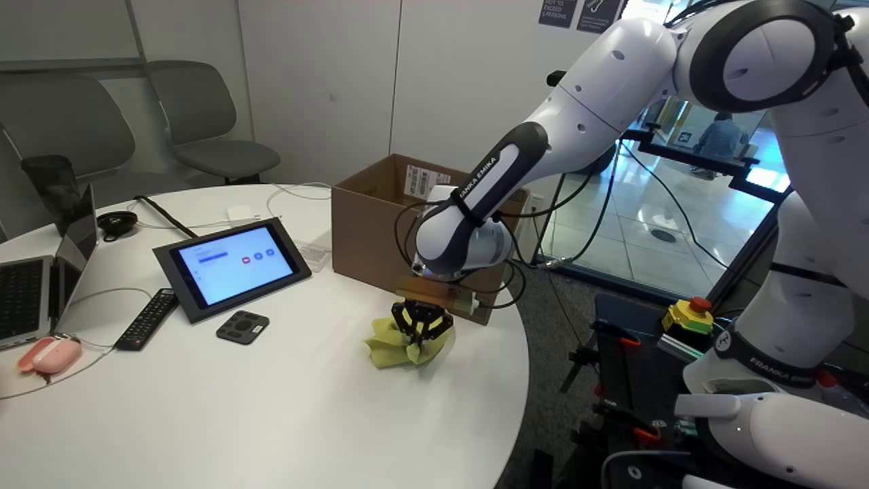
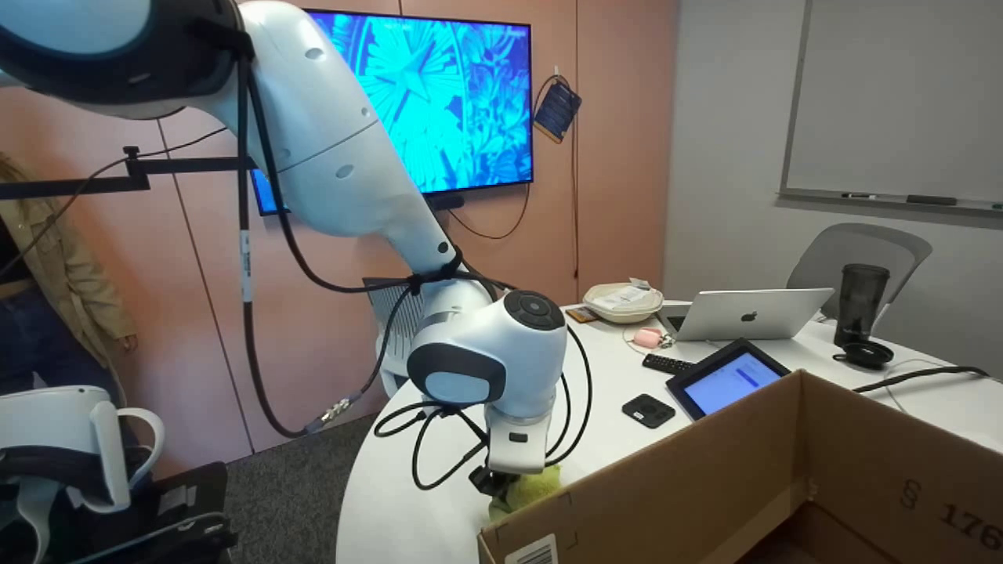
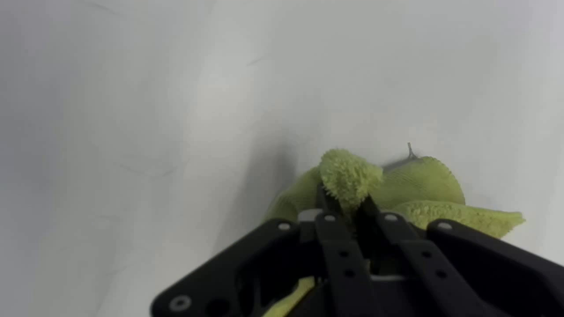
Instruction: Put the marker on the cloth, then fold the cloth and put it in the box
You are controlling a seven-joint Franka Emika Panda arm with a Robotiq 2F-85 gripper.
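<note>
A yellow-green cloth lies bunched on the white table in front of the box. It also shows in the wrist view and, partly hidden by the box wall, in an exterior view. My gripper points down over the cloth. In the wrist view my gripper has its fingers closed around a pinched tuft of cloth; the rest of the cloth spreads around the fingers and touches the table. The open brown cardboard box stands right behind the gripper; it also shows in an exterior view. The marker is hidden or out of view.
A tablet, a dark square device, a remote, a pink case and a laptop sit on the table. The table's curved edge runs close to the box and cloth. Cables hang from the wrist.
</note>
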